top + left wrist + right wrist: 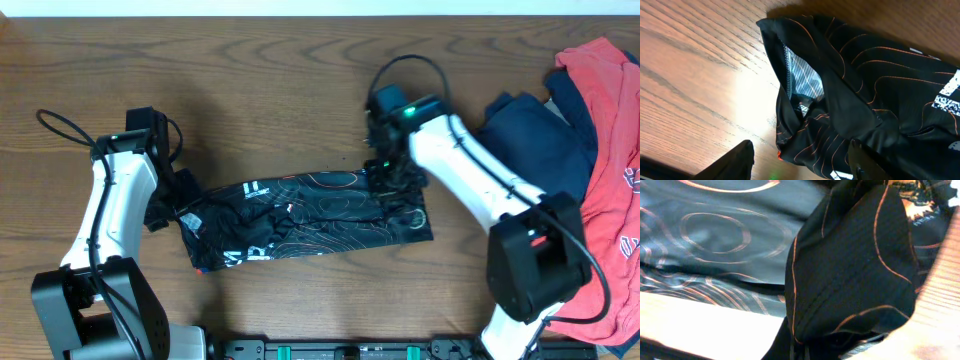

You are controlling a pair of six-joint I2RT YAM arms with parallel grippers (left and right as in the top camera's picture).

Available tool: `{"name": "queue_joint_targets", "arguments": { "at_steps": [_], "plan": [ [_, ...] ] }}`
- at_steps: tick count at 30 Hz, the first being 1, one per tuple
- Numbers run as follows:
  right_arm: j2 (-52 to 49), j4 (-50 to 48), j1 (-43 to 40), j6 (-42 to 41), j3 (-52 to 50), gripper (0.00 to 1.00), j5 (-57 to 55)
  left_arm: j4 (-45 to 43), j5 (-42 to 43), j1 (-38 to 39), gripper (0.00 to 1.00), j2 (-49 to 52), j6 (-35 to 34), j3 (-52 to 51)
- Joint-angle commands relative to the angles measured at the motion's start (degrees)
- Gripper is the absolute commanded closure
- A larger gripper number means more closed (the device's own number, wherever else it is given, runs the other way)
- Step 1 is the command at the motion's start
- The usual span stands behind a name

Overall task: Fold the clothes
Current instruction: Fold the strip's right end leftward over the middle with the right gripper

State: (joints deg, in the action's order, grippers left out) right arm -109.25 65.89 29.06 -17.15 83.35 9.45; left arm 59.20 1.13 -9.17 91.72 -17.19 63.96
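A raised fold of the black jersey (855,265) filled the right wrist view, pinched in the closed right gripper (385,178). The jersey lay crumpled lengthwise near the worktop's (250,80) middle. The left gripper (802,162) stood parted around its left end. A navy garment (535,135) and a red garment (610,170) crowded the right edge beside the right arm (470,170); bare wood ran along the far edge.

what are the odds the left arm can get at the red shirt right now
Probably not. The red shirt lies far right, past the right arm and navy garment, while the left gripper sits at the left end of the jersey.
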Motion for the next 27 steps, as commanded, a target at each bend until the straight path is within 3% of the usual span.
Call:
{"name": "queue_joint_targets", "arguments": {
  "at_steps": [1, 9, 12, 14, 18, 23, 27],
  "plan": [
    [-1.36, -1.62, 3.08, -5.18, 0.48, 0.99, 0.48, 0.33, -0.04, -0.2, 0.38, -0.11, -0.55, 0.35],
    [-3.67, -7.82, 7.43, -5.57, 0.48, 0.99, 3.93, 0.5, -0.04, -0.2, 0.38, -0.11, -0.55, 0.35],
    [-3.93, -11.39, 8.81, -5.31, 0.48, 0.93, 5.53, 0.55, -0.04, -0.2, 0.38, -0.11, -0.55, 0.35],
    [-3.93, -13.33, 9.84, -2.08, 0.48, 0.84, 8.46, 0.66, -0.04, -0.2, 0.38, -0.11, -0.55, 0.35],
    [-3.91, -13.35, 11.32, 9.03, 0.48, 0.78, 16.52, 1.01, -0.07, -0.2, 0.38, -0.11, -0.52, 0.35],
    [-3.78, -12.85, 10.36, 9.94, 0.66, 0.76, 13.79, 0.98, -0.07, -0.2, 0.37, -0.11, -0.52, 0.35],
    [-2.78, -10.56, 7.69, 3.76, 0.68, 0.83, 3.93, 1.01, -0.07, -0.2, 0.38, -0.11, -0.52, 0.33]
  ]
}}
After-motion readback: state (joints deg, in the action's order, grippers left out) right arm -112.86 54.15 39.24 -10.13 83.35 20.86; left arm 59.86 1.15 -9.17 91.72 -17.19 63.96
